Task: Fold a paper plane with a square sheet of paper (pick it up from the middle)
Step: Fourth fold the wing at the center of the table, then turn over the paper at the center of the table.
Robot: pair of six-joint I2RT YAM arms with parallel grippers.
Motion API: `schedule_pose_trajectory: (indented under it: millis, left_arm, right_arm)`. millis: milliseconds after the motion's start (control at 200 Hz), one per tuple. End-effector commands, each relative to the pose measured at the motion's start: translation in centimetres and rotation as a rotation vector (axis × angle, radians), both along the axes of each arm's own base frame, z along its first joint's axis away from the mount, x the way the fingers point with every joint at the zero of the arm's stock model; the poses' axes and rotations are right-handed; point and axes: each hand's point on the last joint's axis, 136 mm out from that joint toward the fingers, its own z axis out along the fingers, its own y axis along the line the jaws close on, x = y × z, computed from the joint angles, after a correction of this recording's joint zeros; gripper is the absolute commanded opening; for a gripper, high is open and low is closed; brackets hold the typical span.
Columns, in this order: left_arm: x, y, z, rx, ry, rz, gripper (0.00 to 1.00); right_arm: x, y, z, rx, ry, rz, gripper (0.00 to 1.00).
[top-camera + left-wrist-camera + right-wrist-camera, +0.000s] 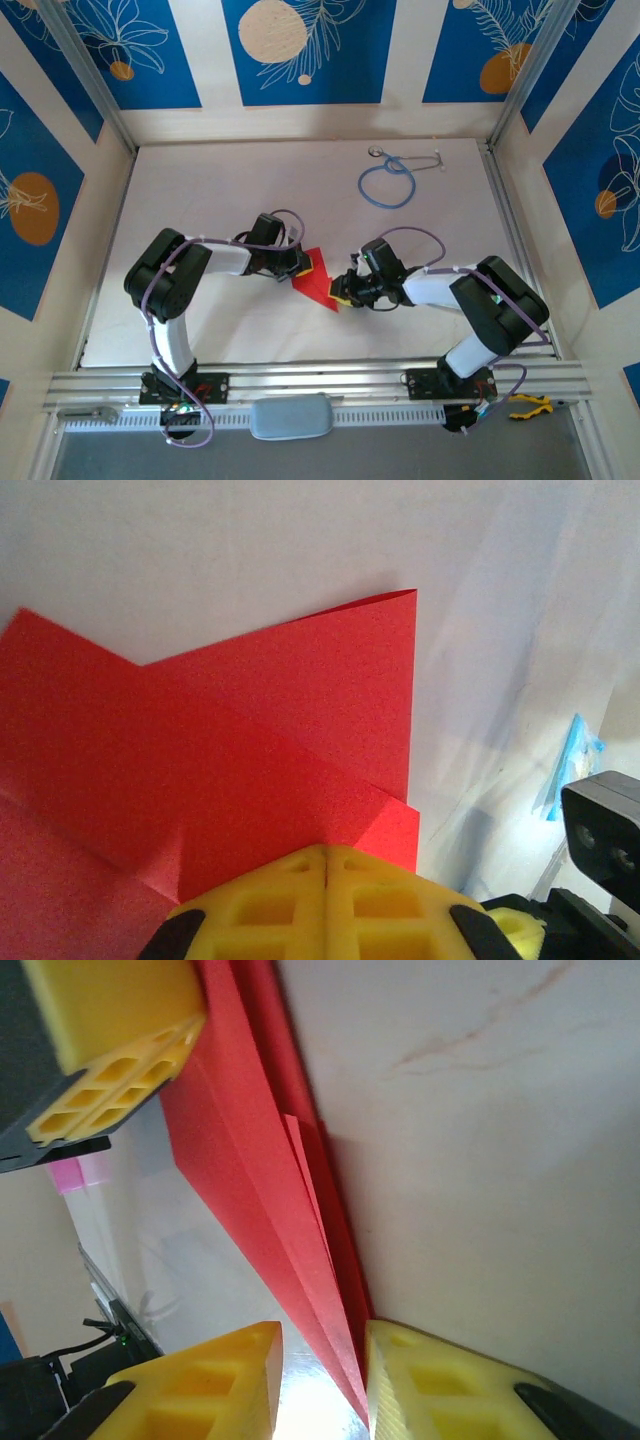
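Half-folded red paper [314, 284] sits mid-table [250, 180], right between the arms. The left gripper [325, 870] has its fingers together, tips down on the paper (pinning it flat, I'd say, not pinching). The right gripper [322, 1326] is apart, with the paper's layered edge running through the gap against one finger. For this crease: hold that pin firm, get every layer between the fingers, then close slowly so nothing skews.

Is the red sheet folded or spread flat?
Folded. Left wrist view shows the red paper in overlapping layers with diagonal creases; right wrist view shows several layers edge-on.
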Motion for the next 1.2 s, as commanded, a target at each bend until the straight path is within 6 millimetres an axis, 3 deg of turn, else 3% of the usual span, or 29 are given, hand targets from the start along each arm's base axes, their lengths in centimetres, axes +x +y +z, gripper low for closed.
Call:
schedule_pose_trajectory:
  millis: [0,390,655,940,1196]
  left_arm:
    - [-0.3,0.7,-0.9,0.01,0.03,0.014,0.01]
    - [-0.1,0.6,-0.6,-0.004,0.028,0.019,0.01]
    - [-0.1,0.6,-0.4,-0.004,0.024,0.021,0.01]
    - [0.1,0.5,0.0,-0.011,0.019,0.022,0.01]
    - [0.6,-0.2,1.9,-0.06,-0.025,0.01,0.05]
  right_arm:
    - [-0.2,0.3,0.1,0.023,-0.006,0.025,0.27]
    - [-0.3,0.4,-0.8,0.016,0.011,0.038,0.26]
    - [-0.2,0.5,-1.0,0.019,0.012,0.041,0.17]
    - [-0.2,0.6,-0.7,0.033,-0.002,0.057,0.14]
    - [-0.2,0.7,-0.1,0.049,-0.018,0.07,0.05]
